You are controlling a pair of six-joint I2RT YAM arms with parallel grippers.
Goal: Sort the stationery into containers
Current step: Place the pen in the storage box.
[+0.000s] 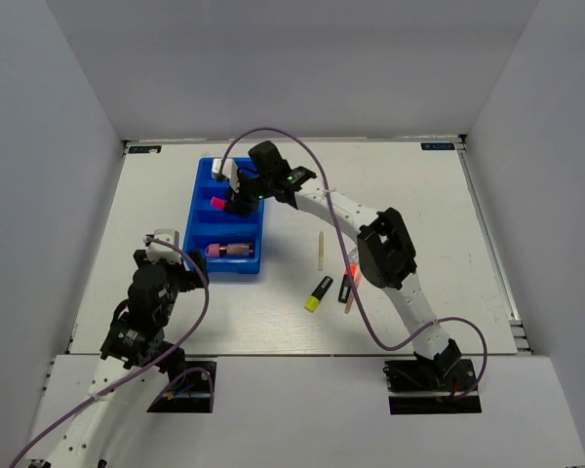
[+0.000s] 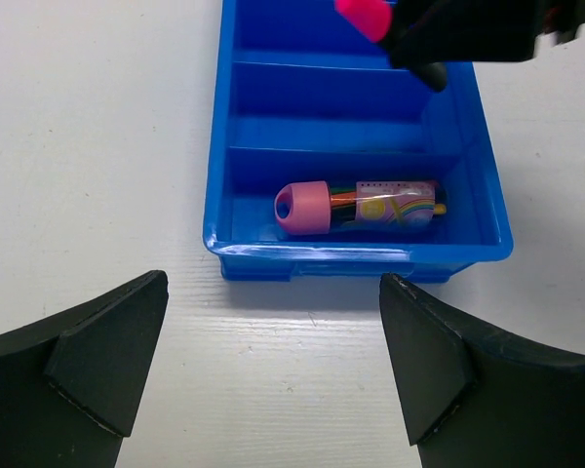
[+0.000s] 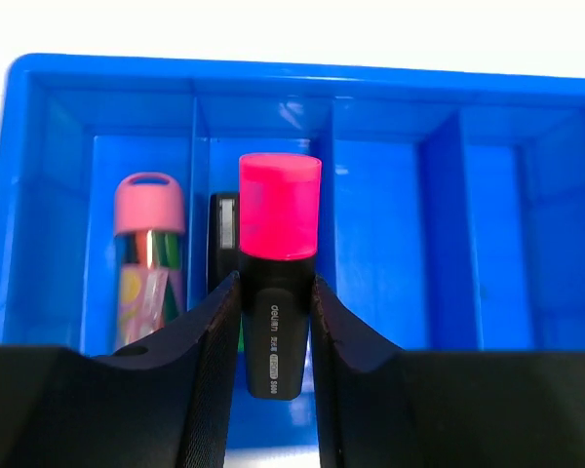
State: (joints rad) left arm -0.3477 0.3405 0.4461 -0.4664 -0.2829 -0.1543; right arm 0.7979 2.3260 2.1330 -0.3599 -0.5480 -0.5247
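Clamped on the pink highlighter [image 3: 279, 219] mid-frame, the right gripper [image 3: 276, 312] probably needed lowering into the tray [image 3: 273, 68] before release (left gripper [image 2: 273, 312] gaped empty).

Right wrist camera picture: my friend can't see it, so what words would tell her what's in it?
The right pincer grips a black highlighter with a pink cap, over a blue tray split into compartments. A clear tube of coloured pens with a pink cap lies in a compartment on the left of the picture.
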